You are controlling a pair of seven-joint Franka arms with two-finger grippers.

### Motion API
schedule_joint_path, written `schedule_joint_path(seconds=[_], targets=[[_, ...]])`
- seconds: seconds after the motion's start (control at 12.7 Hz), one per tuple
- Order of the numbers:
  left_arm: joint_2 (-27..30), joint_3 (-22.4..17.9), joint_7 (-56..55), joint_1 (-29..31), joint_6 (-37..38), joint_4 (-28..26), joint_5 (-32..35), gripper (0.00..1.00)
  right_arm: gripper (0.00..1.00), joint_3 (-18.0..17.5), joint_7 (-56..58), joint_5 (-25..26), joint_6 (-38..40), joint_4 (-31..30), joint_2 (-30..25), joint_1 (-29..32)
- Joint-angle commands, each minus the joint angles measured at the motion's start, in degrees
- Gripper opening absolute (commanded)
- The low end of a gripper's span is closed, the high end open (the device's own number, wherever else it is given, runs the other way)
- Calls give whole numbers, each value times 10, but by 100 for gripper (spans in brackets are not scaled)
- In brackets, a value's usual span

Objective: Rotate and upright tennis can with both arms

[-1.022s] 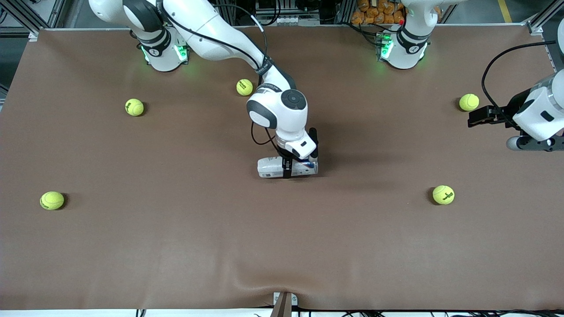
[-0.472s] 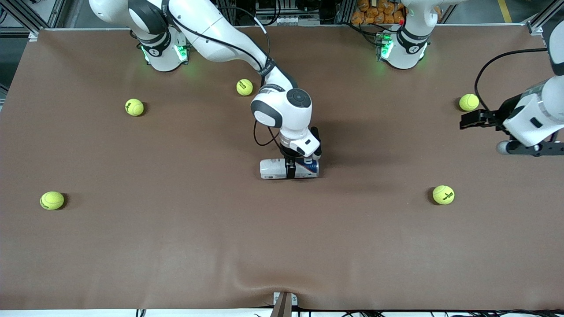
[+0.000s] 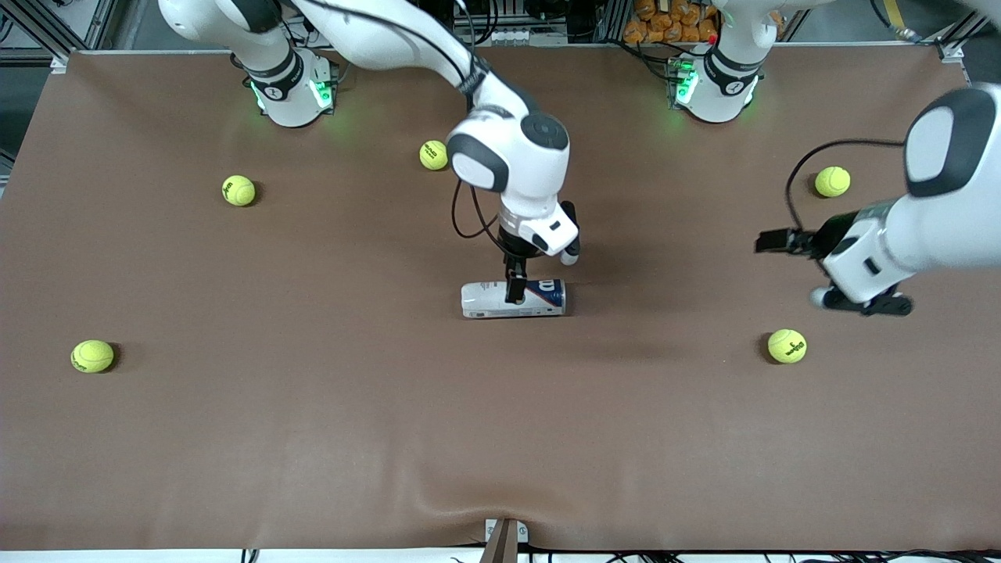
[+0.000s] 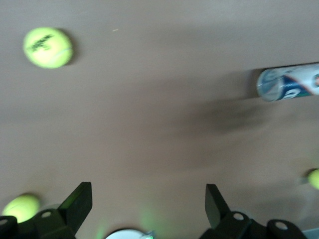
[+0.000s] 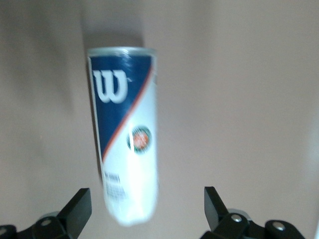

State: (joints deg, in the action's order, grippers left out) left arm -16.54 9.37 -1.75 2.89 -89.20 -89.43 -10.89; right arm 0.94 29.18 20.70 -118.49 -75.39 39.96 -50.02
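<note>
Tennis can (image 5: pixel 127 132) is blurred in the right wrist view, small label print unreadable; cut off by the edge in the left wrist view. Middle of the can is hidden by the right gripper (image 3: pixel 514 291) in the front view

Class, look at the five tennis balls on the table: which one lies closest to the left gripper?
The tennis ball nearest the front camera at the left arm's end; the left gripper hangs open just above it in the front view, while the other four balls lie farther off.

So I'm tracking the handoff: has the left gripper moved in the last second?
Yes. The left gripper has swung in from the table's end toward the tennis can, now above the nearest tennis ball.
</note>
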Motion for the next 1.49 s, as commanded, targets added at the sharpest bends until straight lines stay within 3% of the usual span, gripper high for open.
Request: schedule_joint_path(seconds=[0.0,0.24,0.39,0.63,0.79,1.02,1.42], targets=[[-36,2,-40,-22,-53,2,-66,100,100,0,-4,-19,22,-19,-58,63],[-79,2,-107,-82,-161,-22,-132,100,100,0,-67,-20,22,-19,-82,170],[-86,3,-116,-114,-278,-87,-180,100,100,0,-132,-20,20,-19,-94,233],[-97,21,-106,-145,-416,-167,-318,100,100,-1,-143,-48,23,-22,-119,311],[-123,23,-73,-148,-421,-168,-419,100,100,0,-144,-65,40,-37,-145,352],[-160,23,79,-146,-420,-188,-582,100,100,0,-169,-74,64,-44,-164,398],[-210,24,192,-139,-396,-190,-700,100,100,-1,-292,-117,176,-44,-179,410]])
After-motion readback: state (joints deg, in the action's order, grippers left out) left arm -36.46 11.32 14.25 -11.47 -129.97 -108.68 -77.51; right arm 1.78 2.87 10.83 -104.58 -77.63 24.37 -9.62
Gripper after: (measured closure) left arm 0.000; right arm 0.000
